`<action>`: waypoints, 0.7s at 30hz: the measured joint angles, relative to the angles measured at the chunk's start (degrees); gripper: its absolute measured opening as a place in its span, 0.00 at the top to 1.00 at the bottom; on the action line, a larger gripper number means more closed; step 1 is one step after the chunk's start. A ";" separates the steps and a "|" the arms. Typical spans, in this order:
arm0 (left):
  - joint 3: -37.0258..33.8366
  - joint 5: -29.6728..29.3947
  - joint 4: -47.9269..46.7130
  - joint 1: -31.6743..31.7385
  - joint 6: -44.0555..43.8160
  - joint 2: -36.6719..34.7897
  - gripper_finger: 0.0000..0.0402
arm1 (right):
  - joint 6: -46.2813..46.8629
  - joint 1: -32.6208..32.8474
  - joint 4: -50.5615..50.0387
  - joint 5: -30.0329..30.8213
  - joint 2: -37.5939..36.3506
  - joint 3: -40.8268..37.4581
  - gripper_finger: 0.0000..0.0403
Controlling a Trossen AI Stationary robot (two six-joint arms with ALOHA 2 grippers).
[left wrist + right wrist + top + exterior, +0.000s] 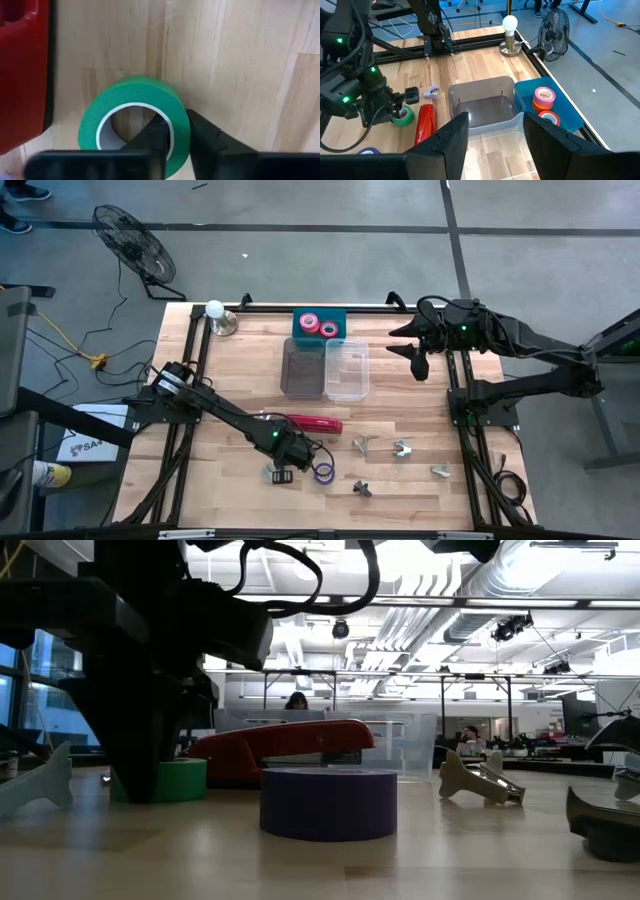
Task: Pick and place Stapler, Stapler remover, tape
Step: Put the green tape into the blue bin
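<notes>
Now left gripper (177, 137) pinches green tape (135, 120) wall; pale core; right gripper (492, 135) open, empty.

light: bright, even overhead | low view: ceiling lights glare, near arm silhouetted | left wrist view: soft focus

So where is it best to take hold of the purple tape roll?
The purple tape roll lies flat with its hole up, so come from above and pinch its wall, one finger inside the hole and one outside, as the left gripper does on the green roll.
</notes>
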 joint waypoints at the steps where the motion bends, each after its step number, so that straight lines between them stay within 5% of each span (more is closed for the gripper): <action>1: -0.02 0.12 -0.16 0.00 -0.03 -0.03 0.91 | 0.08 0.00 0.00 0.00 0.00 0.00 0.55; 7: 1.90 0.26 -5.71 -0.02 -0.24 0.21 0.91 | 0.56 0.00 -0.03 0.00 0.00 0.00 0.55; 14: 11.87 -1.63 -17.98 -0.02 4.35 -0.06 0.91 | 1.73 0.00 -0.21 -0.02 0.00 0.00 0.55; 21: 26.54 -11.89 -32.05 2.70 13.52 -0.31 0.91 | 3.12 0.00 -0.20 -0.05 0.00 0.00 0.55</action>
